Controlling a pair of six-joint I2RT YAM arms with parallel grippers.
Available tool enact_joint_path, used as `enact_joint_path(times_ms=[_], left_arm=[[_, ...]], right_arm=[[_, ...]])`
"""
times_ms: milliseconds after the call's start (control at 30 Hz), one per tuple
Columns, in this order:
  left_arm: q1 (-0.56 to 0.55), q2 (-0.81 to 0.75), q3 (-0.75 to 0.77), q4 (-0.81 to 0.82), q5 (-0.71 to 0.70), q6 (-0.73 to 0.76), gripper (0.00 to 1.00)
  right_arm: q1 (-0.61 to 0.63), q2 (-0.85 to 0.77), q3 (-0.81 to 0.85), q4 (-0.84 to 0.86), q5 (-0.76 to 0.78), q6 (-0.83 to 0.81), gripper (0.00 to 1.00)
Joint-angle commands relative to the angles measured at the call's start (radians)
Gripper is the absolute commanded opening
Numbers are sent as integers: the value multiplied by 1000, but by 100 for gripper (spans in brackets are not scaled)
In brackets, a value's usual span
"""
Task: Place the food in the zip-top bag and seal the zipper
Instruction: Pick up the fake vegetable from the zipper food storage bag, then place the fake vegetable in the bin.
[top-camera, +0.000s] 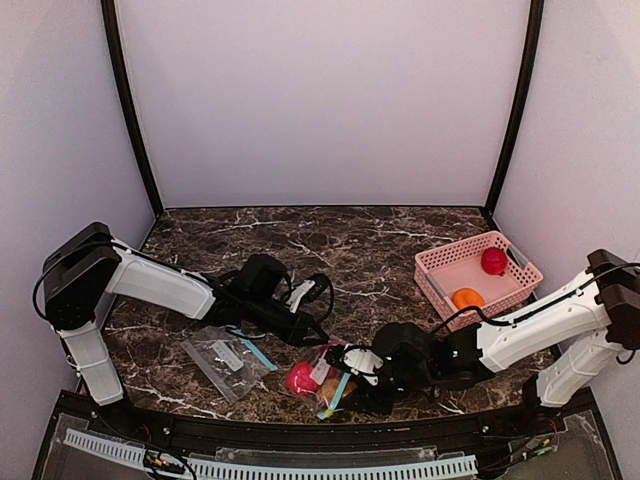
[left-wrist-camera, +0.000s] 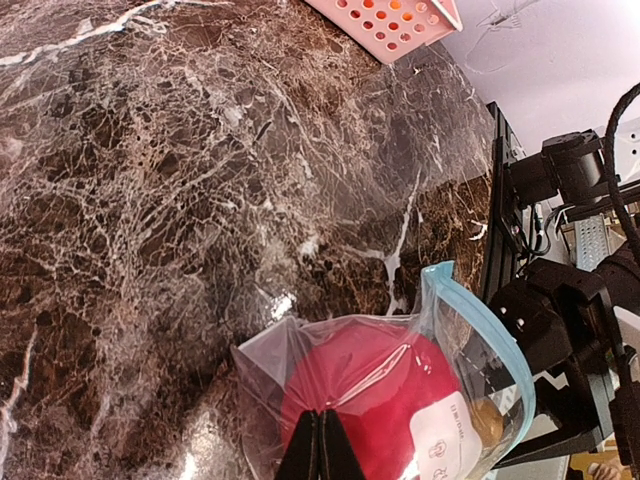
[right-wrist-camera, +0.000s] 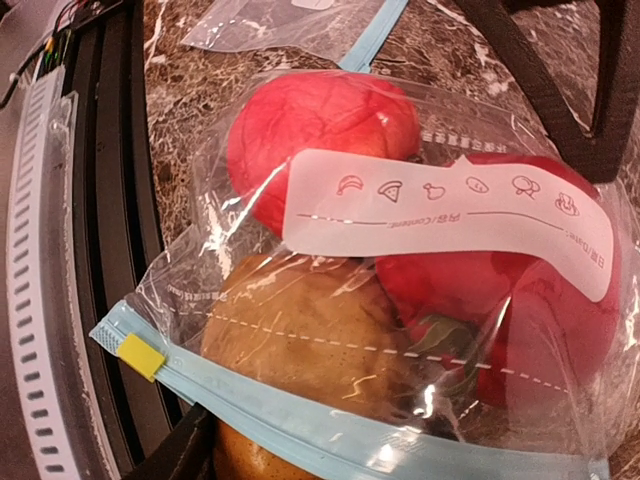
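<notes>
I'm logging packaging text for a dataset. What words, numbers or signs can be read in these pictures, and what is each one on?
On the zip-top bag, white label: six small food pictograms; the tiny upside-down print below possibly reads "Content", the rest is blurred.
Fine print on that bag's clear film: too small to read.
Label on the spare bag: too small to read.
No other text shows.

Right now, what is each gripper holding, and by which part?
Left gripper pinches the zip-top bag by its clear film. Right gripper straddles it; hold unclear.
</notes>
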Motion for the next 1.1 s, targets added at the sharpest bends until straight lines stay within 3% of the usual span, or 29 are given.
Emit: enact_joint_path(times_ms=[0, 133, 433, 567, 800, 933, 1000, 1067], left_arm=[[2, -1, 10, -25, 18, 14, 1], [11, -7, 7, -27, 15, 17, 1], [60, -56, -15, -73, -1, 58, 1], [82, -85, -24, -101, -10, 83, 1], [101, -124, -26, -186, -83, 143, 2], [101, -167, -37, -199, -119, 154, 22], [101, -199, -43, -207, -144, 155, 43], [101, -237, -47, -221, -189, 152, 57]], right_arm=[[5, -3, 27, 4, -5, 9, 46], [7, -46, 24, -63, -28, 34, 37], [13, -268, 19, -333, -46, 193, 37], [13, -347, 56, -543, 25, 291, 37], [-30, -522, 212, -846, 314, 416, 37], [-197, -544, 287, -922, 371, 385, 39], [-311, -543, 296, -927, 382, 355, 42], [-416, -533, 300, -925, 398, 333, 45]])
